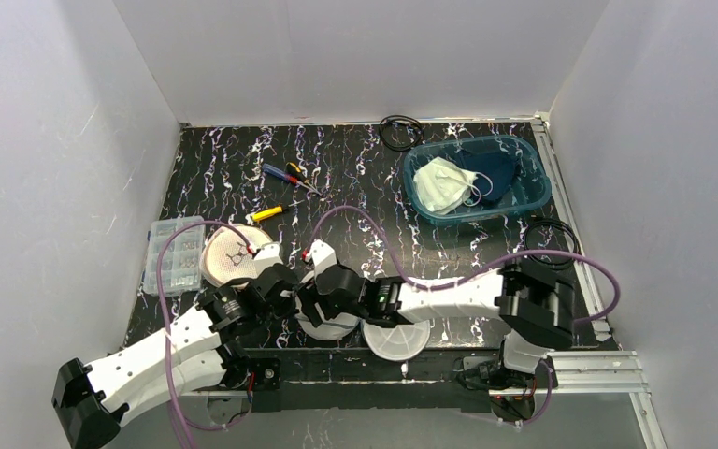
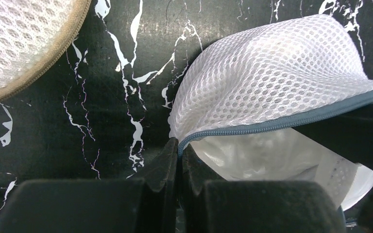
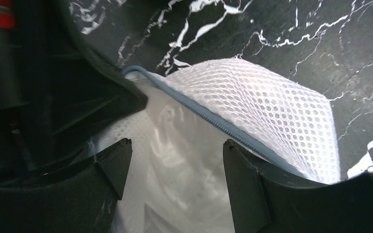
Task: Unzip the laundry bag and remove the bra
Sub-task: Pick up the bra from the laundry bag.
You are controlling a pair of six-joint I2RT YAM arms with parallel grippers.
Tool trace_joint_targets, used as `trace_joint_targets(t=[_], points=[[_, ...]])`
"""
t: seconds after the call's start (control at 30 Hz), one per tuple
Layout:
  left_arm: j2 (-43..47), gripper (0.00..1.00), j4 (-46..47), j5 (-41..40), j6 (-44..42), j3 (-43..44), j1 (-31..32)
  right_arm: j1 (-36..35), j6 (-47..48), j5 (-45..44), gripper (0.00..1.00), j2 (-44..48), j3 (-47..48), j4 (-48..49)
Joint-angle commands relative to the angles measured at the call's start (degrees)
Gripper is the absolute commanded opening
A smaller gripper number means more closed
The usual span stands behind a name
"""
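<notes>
The left gripper (image 2: 178, 160) is pinching the unzipped edge of the laundry bag (image 2: 272, 73); the right gripper (image 3: 175, 145) is hovering wide open, the bra (image 3: 184, 199) between its jaws awaiting removal.

Two robot arms (image 1: 178, 346). Two round mesh bags: one tan-rimmed bag (image 1: 234, 257), one blue-zippered bag (image 2: 272, 73). One more white round piece (image 1: 397, 339) at the table's near edge. One blue basin (image 1: 533, 192), with one white cloth (image 1: 444, 184) and one dark cloth (image 1: 495, 166) inside. Three hand tools (image 1: 276, 173). Two black cable coils (image 1: 400, 131). One clear compartment box (image 1: 173, 253).
</notes>
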State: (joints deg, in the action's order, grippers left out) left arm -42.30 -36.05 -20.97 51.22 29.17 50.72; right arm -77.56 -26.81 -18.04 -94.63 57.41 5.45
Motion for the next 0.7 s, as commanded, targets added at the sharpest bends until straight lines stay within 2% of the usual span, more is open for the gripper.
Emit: trace_joint_targets(t=[0.0,0.3,0.4,0.57,0.67], points=[[1.09,0.00,-1.39,-0.28,0.62,-1.65,-0.27,-0.56,0.08,-2.86,0.77,-4.98,2.29,2.16],[4.59,0.00,-2.62,0.23,1.86,-3.12,-0.27,-2.41,-0.49,-15.13,0.77,-12.29,5.31,-4.30],[5.31,0.00,-2.74,0.15,2.26,-3.46,-0.27,-2.85,-1.43,-18.23,0.64,-13.28,5.12,-7.47],[5.56,0.00,-2.94,0.02,2.44,-3.50,-0.27,-2.96,-3.90,-20.36,0.33,-13.33,3.96,-10.59],[5.67,0.00,-3.10,-0.03,2.51,-3.42,-0.27,-2.95,-4.13,-19.86,0.21,-10.72,1.79,-9.62]])
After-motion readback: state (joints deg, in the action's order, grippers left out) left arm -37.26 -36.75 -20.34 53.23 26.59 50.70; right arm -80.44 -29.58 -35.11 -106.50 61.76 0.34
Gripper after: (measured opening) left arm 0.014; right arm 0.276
